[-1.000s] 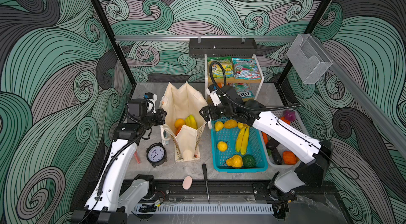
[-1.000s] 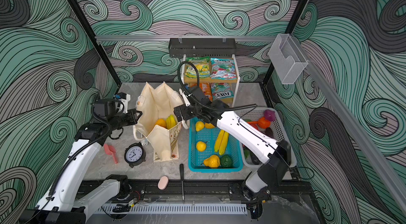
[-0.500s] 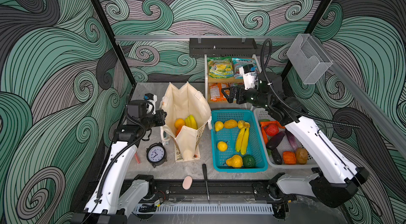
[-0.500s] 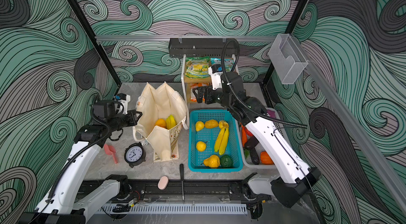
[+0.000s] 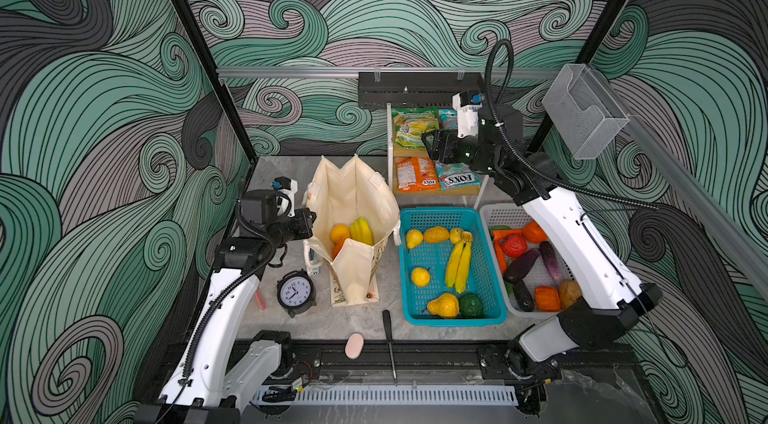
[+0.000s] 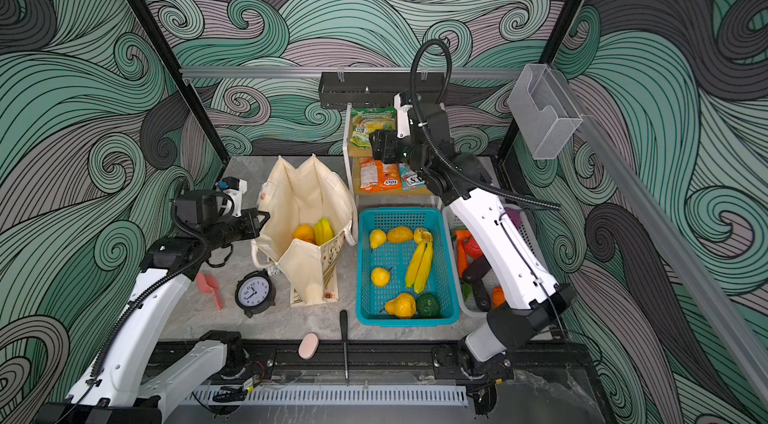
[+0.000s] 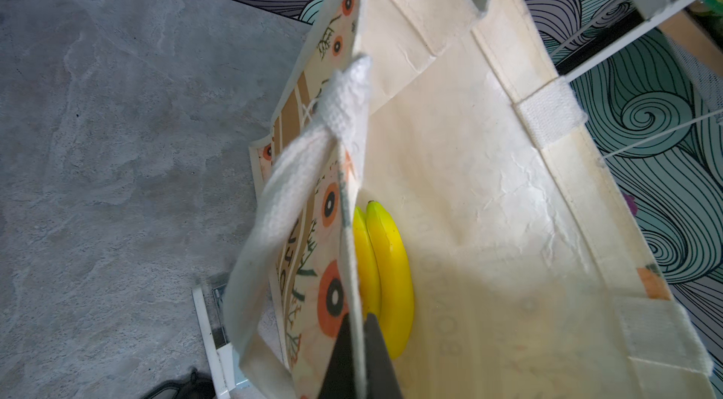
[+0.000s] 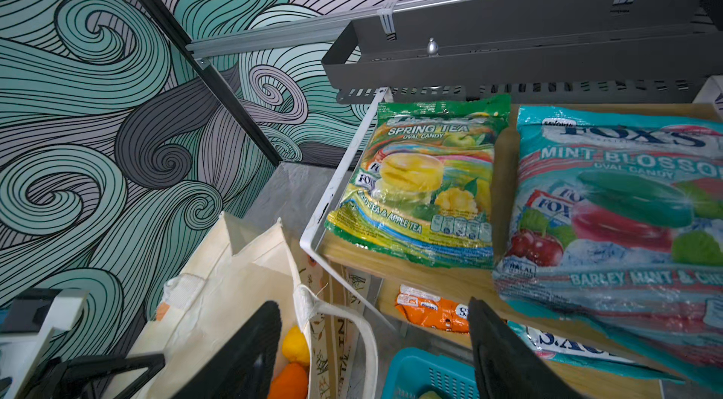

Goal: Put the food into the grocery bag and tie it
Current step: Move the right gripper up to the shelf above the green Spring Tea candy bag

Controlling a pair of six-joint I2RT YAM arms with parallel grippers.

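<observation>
The grocery bag stands open on the tabletop, at 9 o'clock of the teal basket, with bananas and an orange inside. The left fingers are clenched on its 9 o'clock rim. The right fingers are spread, grasping nothing, before the shelf at 12 o'clock, where the Spring Tea packet and Mint Blossom packet lie side by side.

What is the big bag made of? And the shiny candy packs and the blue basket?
The bag looks like cream woven cloth, maybe canvas: it is matte and creased, with stitched hems and ribbed white straps. The candy packs look like thin glossy plastic film, because they wrinkle and catch the light. The basket looks like hard teal plastic, moulded with rows of small holes.
</observation>
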